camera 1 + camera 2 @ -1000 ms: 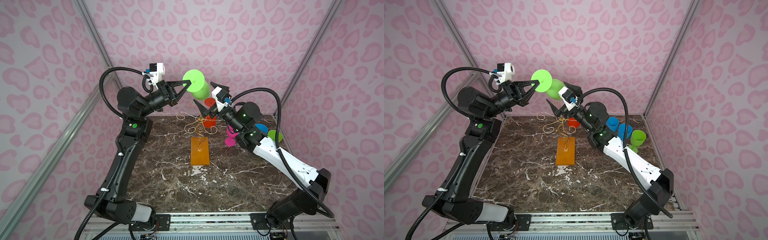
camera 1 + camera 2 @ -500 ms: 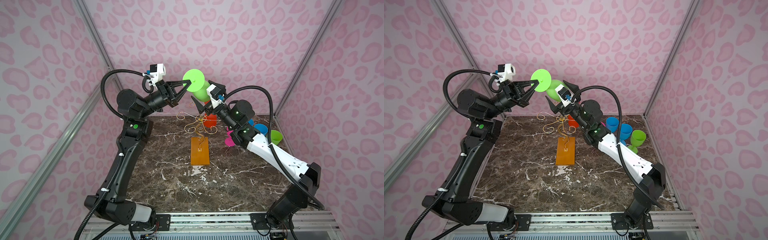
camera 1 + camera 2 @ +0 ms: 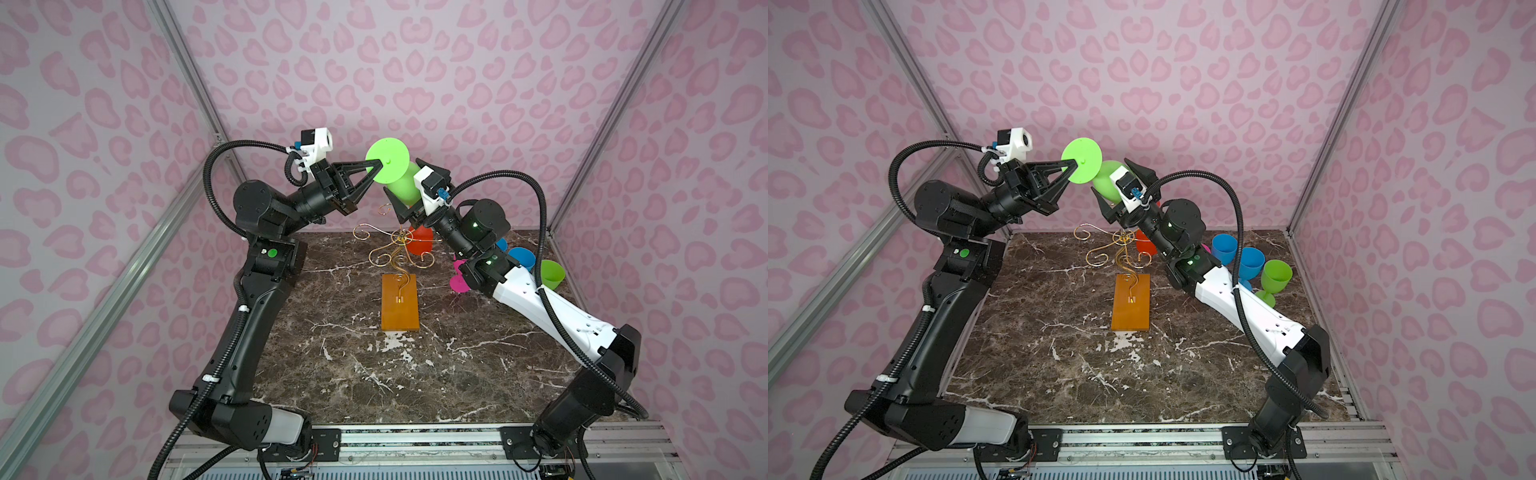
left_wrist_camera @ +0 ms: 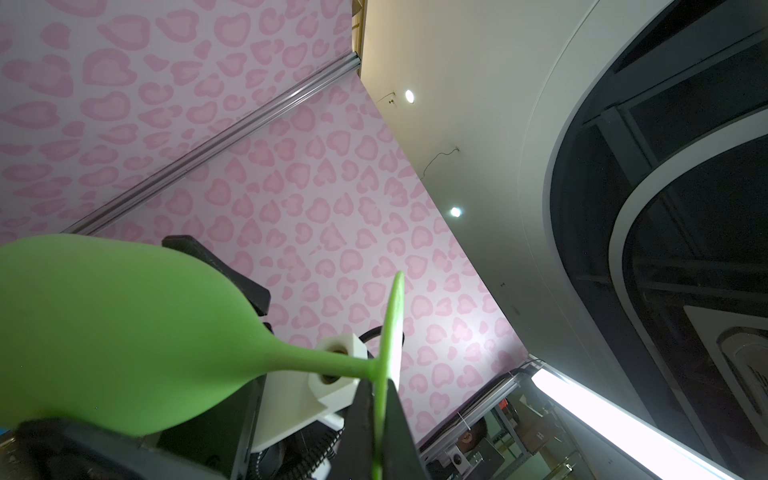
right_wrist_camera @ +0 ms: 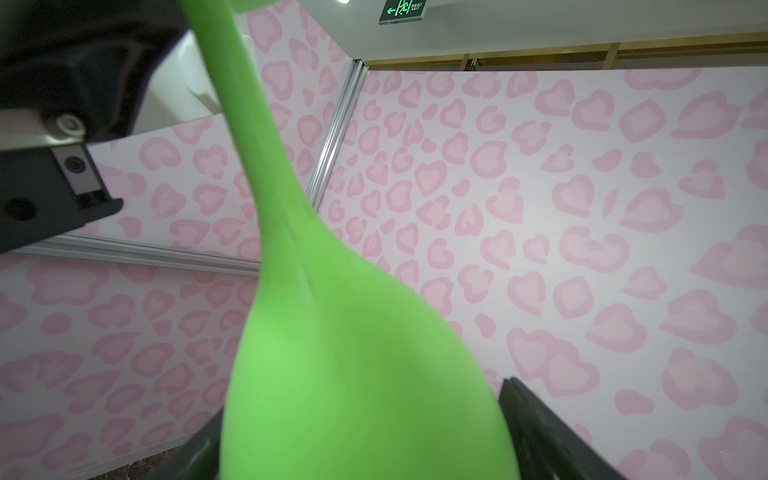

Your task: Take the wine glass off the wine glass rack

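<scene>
A bright green wine glass hangs tilted in the air above the wine glass rack, a gold wire stand on an orange-brown base. My left gripper is shut on the rim of the glass's flat foot, as the left wrist view shows. My right gripper is open with its fingers on either side of the glass's bowl. The fingers lie close along the bowl's sides, and I cannot make out any contact.
A red glass sits just behind the rack's arms. A pink glass is partly hidden under the right arm. Two blue glasses and a green one stand at the back right. Pink walls enclose the table.
The right arm has moved only a little, beside the held glass, and its fingers straddle the bowl. The left gripper and the glass have stayed put.
</scene>
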You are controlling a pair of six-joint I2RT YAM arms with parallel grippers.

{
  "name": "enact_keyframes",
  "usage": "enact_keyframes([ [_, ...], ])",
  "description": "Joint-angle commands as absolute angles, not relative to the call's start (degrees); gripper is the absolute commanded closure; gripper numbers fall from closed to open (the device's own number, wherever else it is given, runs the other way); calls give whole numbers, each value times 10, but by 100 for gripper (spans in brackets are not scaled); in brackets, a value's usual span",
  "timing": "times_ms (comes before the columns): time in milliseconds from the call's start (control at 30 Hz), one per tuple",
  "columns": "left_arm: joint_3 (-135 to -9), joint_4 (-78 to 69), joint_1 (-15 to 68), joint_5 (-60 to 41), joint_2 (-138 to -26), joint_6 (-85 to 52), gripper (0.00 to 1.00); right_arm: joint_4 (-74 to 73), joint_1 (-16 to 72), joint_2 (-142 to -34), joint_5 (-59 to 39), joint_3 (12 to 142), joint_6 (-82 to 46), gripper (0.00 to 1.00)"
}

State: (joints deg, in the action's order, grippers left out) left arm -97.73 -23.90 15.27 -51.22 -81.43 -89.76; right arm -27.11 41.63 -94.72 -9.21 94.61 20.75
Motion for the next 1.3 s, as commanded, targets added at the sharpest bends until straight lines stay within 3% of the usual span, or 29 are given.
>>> enact_keyframes([
  [0, -971, -271, 152, -517, -812, -908, 96, -283, 419, -941, -91, 935, 211, 15],
  [133, -969, -272, 152, -517, -812, -910, 95, -273, 424, -931, -88, 926, 219, 18],
  [333, -977, -270, 153, -518, -816, -900, 59, -238, 426, -905, -75, 918, 201, 21],
  [433, -978, -266, 152, -518, -820, -882, 51, -190, 426, -881, -52, 922, 173, 24],
  [700, -994, -224, 148, -500, -841, -745, 47, -5, 409, -807, -12, 936, 86, 31],
  [1100, -917, -194, 168, -342, -815, -253, 47, 302, 396, -824, -21, 1065, 52, 33],
  [1267, -836, -267, 173, -341, -794, -40, 47, 374, 394, -860, -22, 1118, 51, 34],
])
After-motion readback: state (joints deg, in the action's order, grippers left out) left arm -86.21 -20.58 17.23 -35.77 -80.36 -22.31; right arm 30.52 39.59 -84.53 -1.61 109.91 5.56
